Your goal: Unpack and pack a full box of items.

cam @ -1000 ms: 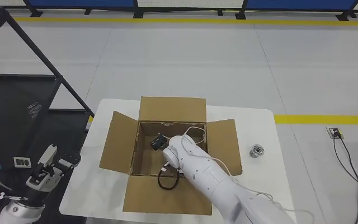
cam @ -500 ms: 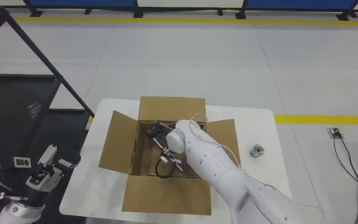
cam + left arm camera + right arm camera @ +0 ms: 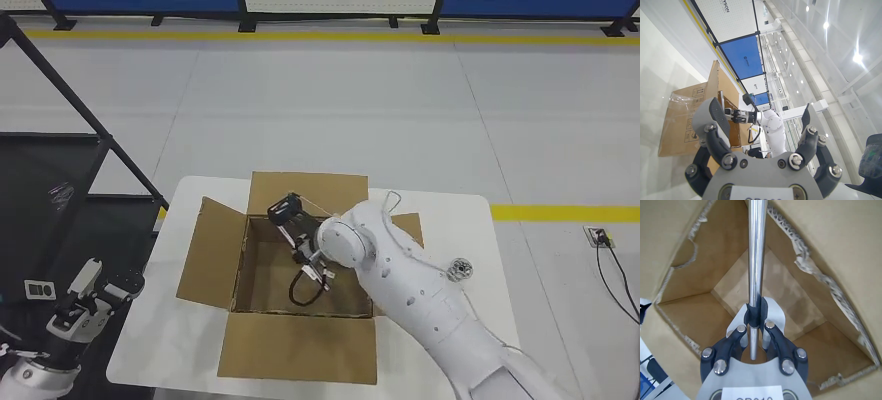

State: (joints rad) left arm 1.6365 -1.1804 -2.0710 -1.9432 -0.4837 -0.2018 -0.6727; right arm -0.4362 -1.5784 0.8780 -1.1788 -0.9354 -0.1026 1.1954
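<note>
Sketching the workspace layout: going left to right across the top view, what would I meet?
Left gripper → cardboard box, the right gripper holding a metal rod over it → small round metal object on the table → floor socket.

Box (image 3: 300, 196) on table (image 3: 455, 215), rod (image 3: 756, 247) in right tool (image 3: 755, 311) over box interior, round object (image 3: 459, 268) right of box

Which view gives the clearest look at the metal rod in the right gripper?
The right wrist view: the metal rod shows close up, clamped in the right gripper over the open cardboard box. The left wrist view shows it far off, a thin stick by the box. The top view leaves it too small to tell.
</note>
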